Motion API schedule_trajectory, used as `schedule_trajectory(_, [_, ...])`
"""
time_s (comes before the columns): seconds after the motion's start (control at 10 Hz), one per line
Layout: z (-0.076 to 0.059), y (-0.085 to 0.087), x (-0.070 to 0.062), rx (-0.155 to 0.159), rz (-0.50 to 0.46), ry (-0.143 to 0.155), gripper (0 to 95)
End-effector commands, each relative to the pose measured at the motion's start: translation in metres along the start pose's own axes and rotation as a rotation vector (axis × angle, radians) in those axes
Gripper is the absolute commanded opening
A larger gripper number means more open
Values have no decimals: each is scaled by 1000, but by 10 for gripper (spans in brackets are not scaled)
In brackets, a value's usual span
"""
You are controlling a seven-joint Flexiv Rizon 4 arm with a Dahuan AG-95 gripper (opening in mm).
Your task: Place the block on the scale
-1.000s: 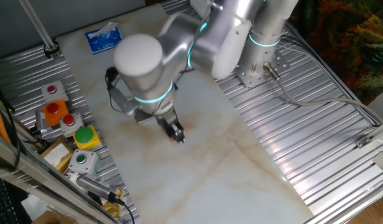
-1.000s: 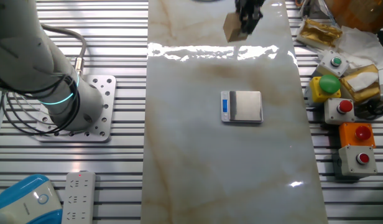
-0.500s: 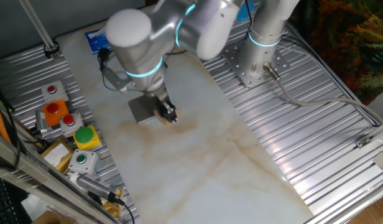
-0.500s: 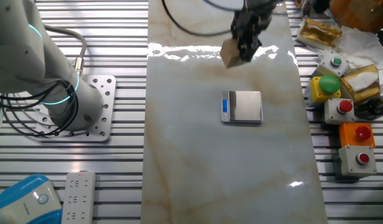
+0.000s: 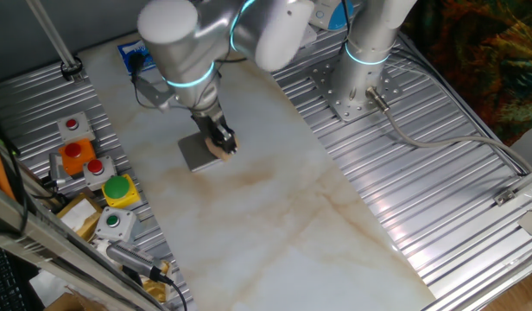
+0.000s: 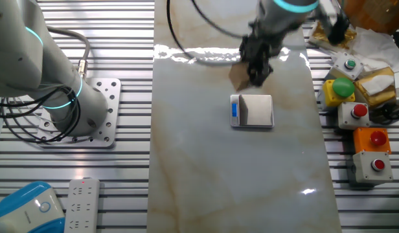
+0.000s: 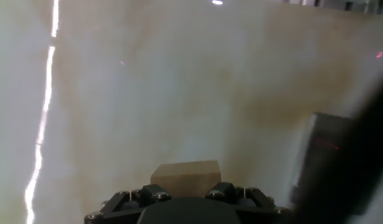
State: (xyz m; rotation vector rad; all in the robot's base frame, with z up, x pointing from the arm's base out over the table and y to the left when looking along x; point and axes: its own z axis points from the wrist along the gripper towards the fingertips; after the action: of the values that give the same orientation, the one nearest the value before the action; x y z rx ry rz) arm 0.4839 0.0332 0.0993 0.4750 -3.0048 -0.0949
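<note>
1. The jaws grip the block (image 6: 240,77), carried above the worktop (image 6: 206,168) just beside the scale's (image 6: 252,110) far edge.
2. In the hand view the scale sits off to the right, so the block is not yet over it.
3. A good placement probably needs the block centred over the plate, lowered gently, then released flat, clear of the blue strip.

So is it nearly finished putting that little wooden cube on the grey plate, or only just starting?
Well along. Done: the block is picked up and held in the gripper. In hand: it hangs near the edge of the scale, not yet over the middle. Left: move over the plate, lower, let go. The plate is bare.
</note>
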Motion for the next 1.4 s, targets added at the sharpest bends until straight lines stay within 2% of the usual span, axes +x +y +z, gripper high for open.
schedule_trajectory(0.1, [5,-5,-3,3,9,-6,0])
schedule_trajectory(0.4, [12,-13,-26,0,40,-38,0])
schedule_trajectory(0.6, [16,-22,-35,7,71,-66,0])
schedule_trajectory(1.0, [19,-40,-24,24,34,-71,0])
schedule_trajectory(1.4, [27,-45,-31,26,27,-83,0])
